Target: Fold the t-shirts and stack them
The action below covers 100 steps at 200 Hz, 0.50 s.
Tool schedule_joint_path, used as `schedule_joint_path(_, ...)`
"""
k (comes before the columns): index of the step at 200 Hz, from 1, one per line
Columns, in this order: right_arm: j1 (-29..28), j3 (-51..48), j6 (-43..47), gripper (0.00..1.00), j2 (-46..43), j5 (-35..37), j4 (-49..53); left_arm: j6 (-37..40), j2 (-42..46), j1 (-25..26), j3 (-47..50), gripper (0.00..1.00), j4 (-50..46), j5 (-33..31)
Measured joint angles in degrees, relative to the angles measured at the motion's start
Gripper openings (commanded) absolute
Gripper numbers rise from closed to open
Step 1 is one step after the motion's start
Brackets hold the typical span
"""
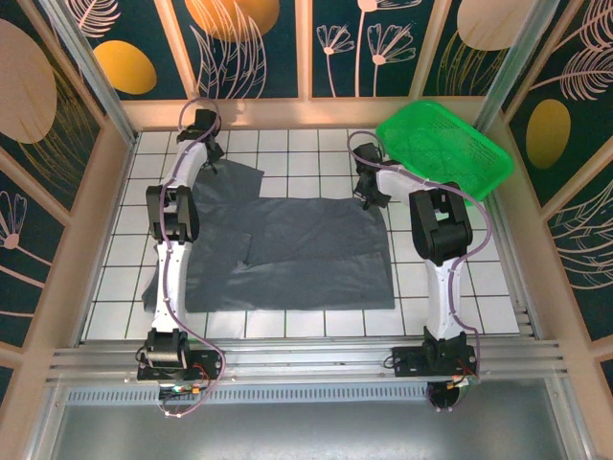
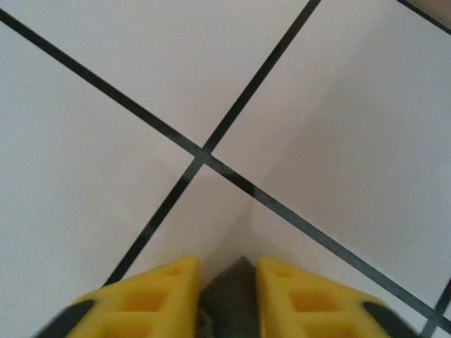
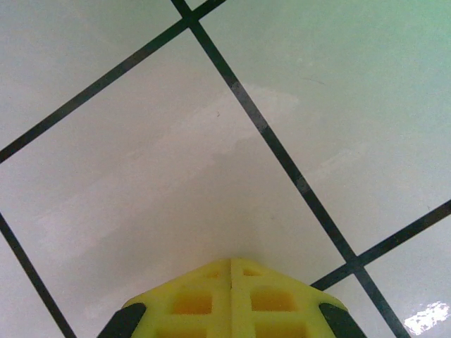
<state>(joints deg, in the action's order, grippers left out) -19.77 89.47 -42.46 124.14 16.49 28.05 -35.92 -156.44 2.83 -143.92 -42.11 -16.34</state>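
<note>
A dark slate-grey t-shirt lies spread over the white tiled floor between the two arms. Its far left corner reaches up to my left gripper. In the left wrist view, the yellow fingers of the left gripper are closing on a point of grey cloth just above the tiles. My right gripper sits at the shirt's far right corner. In the right wrist view, the right gripper is shut, its yellow fingers pressed together with no cloth showing between them.
A bright green mesh basket leans in the back right corner, close behind the right arm. Wooden frame walls ring the tiled floor. A flap of the shirt reaches past the left arm toward the left wall.
</note>
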Motion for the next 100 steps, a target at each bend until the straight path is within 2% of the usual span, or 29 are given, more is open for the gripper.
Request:
schedule_joint_path(14, 0.0, 0.0, 0.0, 0.00, 0.0, 0.0, 0.0, -0.2, 0.0, 0.5, -0.2, 0.00, -0.5, 0.6)
schedule_joint_path(60, 0.0, -0.2, 0.4, 0.00, -0.4, -0.7, -0.1, -0.1, 2.0, 0.9, 2.3, 0.00, -1.0, 1.1)
schedule_joint_path(100, -0.7, -2.4, 2.6, 0.00, -2.3, -4.0, -0.6, -0.5, 12.0, 1.0, 17.1, 0.00, 0.5, 3.5)
